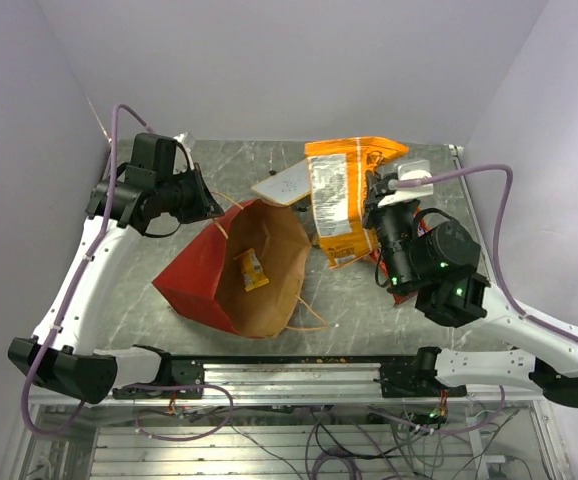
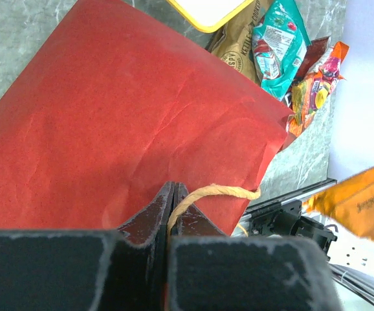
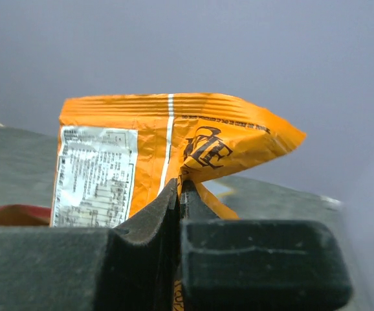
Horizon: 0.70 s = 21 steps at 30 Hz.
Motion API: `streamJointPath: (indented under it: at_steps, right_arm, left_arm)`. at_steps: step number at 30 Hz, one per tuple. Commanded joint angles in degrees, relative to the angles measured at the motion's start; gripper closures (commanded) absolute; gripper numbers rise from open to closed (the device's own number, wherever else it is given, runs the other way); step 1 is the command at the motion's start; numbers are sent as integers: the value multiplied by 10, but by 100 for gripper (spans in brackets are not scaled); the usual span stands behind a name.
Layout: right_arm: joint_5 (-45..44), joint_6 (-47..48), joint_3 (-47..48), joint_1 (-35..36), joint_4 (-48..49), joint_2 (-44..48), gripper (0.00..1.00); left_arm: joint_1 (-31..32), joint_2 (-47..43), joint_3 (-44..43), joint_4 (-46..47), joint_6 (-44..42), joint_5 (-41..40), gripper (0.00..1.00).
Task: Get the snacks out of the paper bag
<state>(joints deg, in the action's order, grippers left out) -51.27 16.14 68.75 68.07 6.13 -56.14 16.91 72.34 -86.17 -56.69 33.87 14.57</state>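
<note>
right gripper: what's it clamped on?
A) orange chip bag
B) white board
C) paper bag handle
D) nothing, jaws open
A: in the right wrist view the right gripper has its jaws shut on the crumpled edge of the orange chip bag. It is the left gripper that pinches the string handle of the paper bag.

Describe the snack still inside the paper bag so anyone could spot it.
Find the big red paper bag lying open mid-table. On its brown inner wall lies a small yellow packet. It is the only snack seen inside, far smaller than the orange chip bag beside it.
</note>
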Motion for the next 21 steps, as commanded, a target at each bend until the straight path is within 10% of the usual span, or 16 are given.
streamJointPath:
  at_steps: [1,11,21]
  right_arm:
    - [-137,248,-47,-47,137,-12,100]
    - [27,-64,-38,-331,-107,-62,100]
    - [63,-282,-5,-371,-205,-137,100]
  left_arm:
    - [-6,3,-11,14,-2,0,93]
    - [-10,9,-11,9,-10,5,93]
    - [-13,5,-12,4,-14,10,93]
